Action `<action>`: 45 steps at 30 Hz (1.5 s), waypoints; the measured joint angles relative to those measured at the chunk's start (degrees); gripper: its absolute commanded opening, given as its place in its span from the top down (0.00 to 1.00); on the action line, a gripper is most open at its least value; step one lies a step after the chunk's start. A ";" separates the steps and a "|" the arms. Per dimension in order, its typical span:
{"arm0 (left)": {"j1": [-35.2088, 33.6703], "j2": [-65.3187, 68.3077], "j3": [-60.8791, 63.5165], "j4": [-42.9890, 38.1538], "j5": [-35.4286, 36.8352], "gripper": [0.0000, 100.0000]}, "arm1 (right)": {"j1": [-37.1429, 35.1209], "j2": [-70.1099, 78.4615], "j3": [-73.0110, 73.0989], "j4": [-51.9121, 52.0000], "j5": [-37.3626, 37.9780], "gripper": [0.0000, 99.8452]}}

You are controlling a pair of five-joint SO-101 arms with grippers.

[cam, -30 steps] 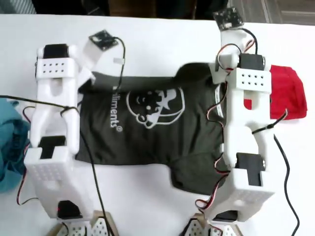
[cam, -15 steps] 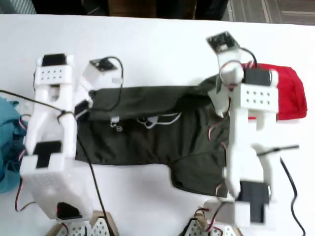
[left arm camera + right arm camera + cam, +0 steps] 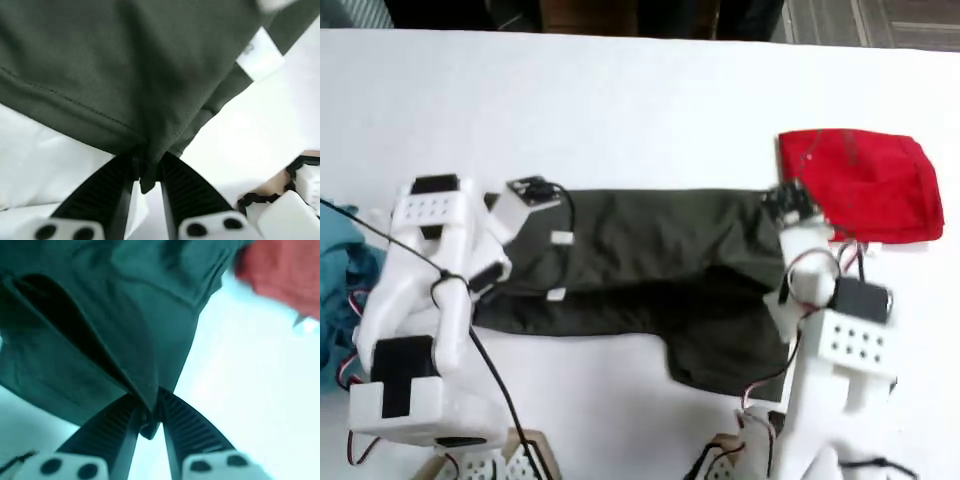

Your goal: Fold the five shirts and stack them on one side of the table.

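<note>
A dark green shirt (image 3: 640, 265) lies across the middle of the white table, its far half folded over toward the near edge so the printed front is hidden. My left gripper (image 3: 148, 172) is shut on the shirt's edge (image 3: 145, 150) at its left end (image 3: 495, 280). My right gripper (image 3: 148, 415) is shut on the shirt's edge (image 3: 150, 395) at its right end (image 3: 775, 305). A folded red shirt (image 3: 860, 185) rests on the table to the right of the green one. A teal shirt (image 3: 338, 290) is bunched at the left edge.
The white table (image 3: 620, 100) stretches bare along the far side. The arms' bases (image 3: 520, 460) and cables stand at the near edge. A sleeve of the green shirt (image 3: 720, 365) sticks out toward the near edge.
Both grippers have pulled the shirt's far edge toward the near side, folding it over and covering the white print. The red shirt, earlier partly behind the right arm, is uncovered.
</note>
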 measured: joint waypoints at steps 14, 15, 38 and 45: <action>-2.46 3.87 3.34 -4.75 0.00 0.97 | 2.81 -6.95 12.57 -2.90 5.80 0.98; -3.16 3.87 2.55 -3.69 0.00 0.97 | 3.52 -6.95 12.57 -2.90 6.42 0.98; 0.44 1.32 11.60 -6.68 -1.76 0.97 | 6.77 -7.38 12.48 1.76 17.93 0.98; 0.44 1.32 11.52 -7.03 -1.76 0.97 | 7.21 -16.35 12.48 4.75 18.81 0.98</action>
